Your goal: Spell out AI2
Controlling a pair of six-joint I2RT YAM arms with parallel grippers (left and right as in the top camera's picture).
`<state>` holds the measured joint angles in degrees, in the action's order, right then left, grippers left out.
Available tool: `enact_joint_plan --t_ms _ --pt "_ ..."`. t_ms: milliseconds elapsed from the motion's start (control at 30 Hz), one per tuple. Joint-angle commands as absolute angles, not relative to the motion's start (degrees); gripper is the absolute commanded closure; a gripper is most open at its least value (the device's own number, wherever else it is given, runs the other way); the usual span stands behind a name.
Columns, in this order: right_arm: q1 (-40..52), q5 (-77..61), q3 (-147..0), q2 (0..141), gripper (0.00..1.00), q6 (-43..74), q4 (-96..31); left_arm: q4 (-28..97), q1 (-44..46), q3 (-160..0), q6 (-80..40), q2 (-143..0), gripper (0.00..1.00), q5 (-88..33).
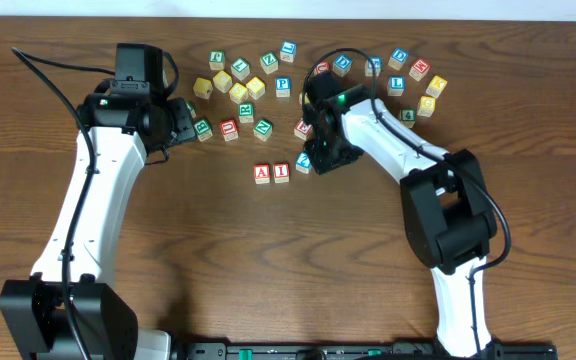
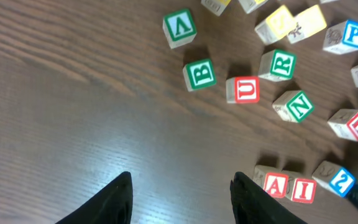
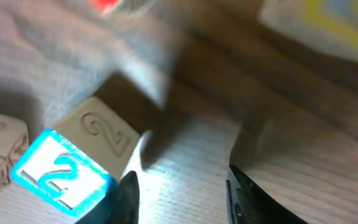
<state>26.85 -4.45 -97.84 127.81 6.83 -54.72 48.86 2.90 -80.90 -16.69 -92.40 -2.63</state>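
Note:
A red A block (image 1: 261,173) and a red I block (image 1: 281,172) stand side by side in the middle of the table; both show in the left wrist view (image 2: 275,185) (image 2: 302,189). A blue 2 block (image 1: 304,162) lies tilted just right of the I block, also in the left wrist view (image 2: 339,180) and right wrist view (image 3: 64,171). My right gripper (image 3: 182,193) is open and empty, its left finger touching the 2 block's side. My left gripper (image 2: 182,199) is open and empty over bare table left of the A.
Several loose letter blocks are scattered across the back of the table, among them a green B (image 2: 200,74), a red U (image 2: 246,90), a green R (image 2: 280,65), a green N (image 2: 298,106) and a red E (image 2: 354,123).

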Motion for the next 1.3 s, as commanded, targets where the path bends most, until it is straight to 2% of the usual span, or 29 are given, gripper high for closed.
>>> enact_joint_plan --t_ms 0,167,700,1267 --pt "25.19 -5.28 -99.29 128.79 0.57 10.68 -54.15 49.98 2.83 -80.42 -16.56 -92.95 0.50 -1.91" --pt "25.67 -9.67 -99.26 128.79 0.56 11.60 -51.00 50.06 2.83 -80.42 -16.58 -92.95 0.50 -1.91" --pt "28.12 -9.41 -99.26 128.79 0.53 9.76 -47.33 50.11 2.83 -80.42 -16.58 -92.95 0.50 -1.93" --pt "28.23 -11.57 -99.26 128.79 0.55 10.28 -50.61 50.35 2.83 -80.42 -16.60 -92.92 0.50 -1.96"
